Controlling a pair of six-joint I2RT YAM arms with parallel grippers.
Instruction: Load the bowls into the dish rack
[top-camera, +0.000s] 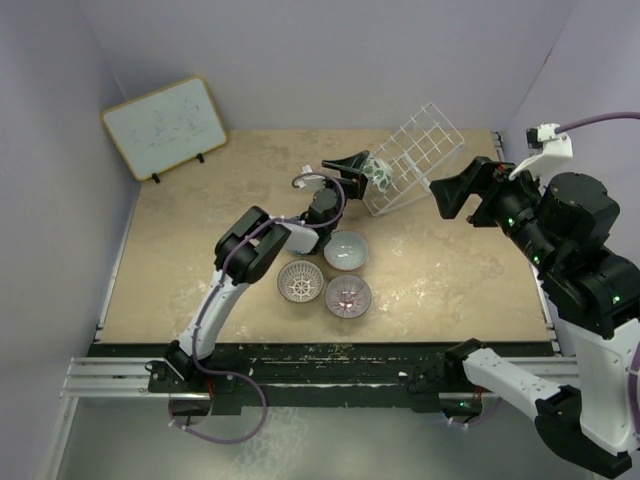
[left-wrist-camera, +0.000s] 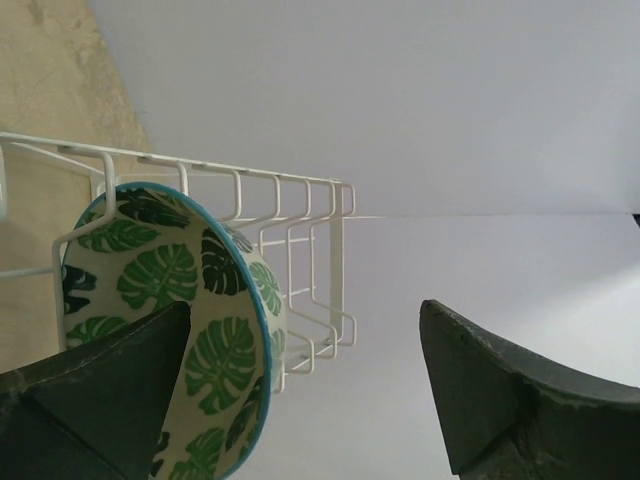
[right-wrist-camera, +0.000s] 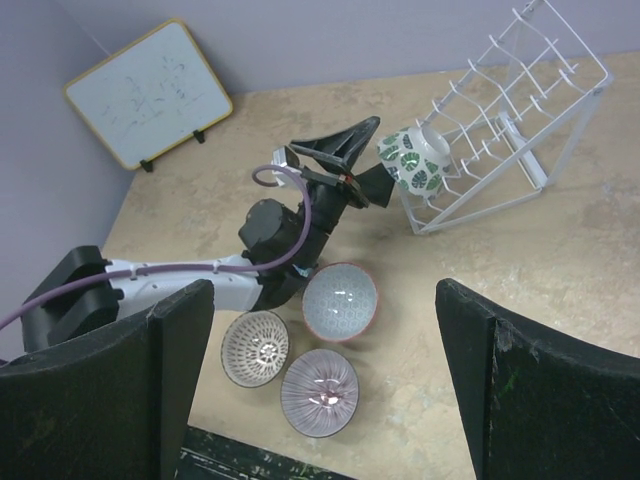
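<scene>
Left wrist view puts the green-and-white bowl (left-wrist-camera: 190, 330) up close. It stands on edge at the low end of the dish rack (left-wrist-camera: 300, 235), with its blue rim tilted and one white wire crossing in front of its upper edge. Its mouth seems to face away from the rack, toward the left gripper (left-wrist-camera: 305, 310). That gripper is released: its two dark fingers (left-wrist-camera: 100, 390) are spread wide. One sits just beside the bowl and the other is well apart from it, with part of the bowl, rack wire and wall between them. I cannot tell whether the near finger touches the rim.

From above, the rack rests slanted on the tan table (top-camera: 200, 260), near the far right corner. Three more bowls sit upright in a tight cluster on the side of the rack toward the arm bases, well apart from it. The pale grey-white bowl (top-camera: 345, 250) is nearest the rack. The brown-white lattice bowl (top-camera: 300, 281) and the pinkish-purple bowl (top-camera: 348, 296) lie just beyond it, each just beside its neighbours.

The right gripper (top-camera: 442, 197) hangs near the rack's right end, above the table. Its fingers are parted wide and grasp nothing.

Well apart from the rack, at the far left, a wood-framed whiteboard (top-camera: 163, 127) leans by the wall.
</scene>
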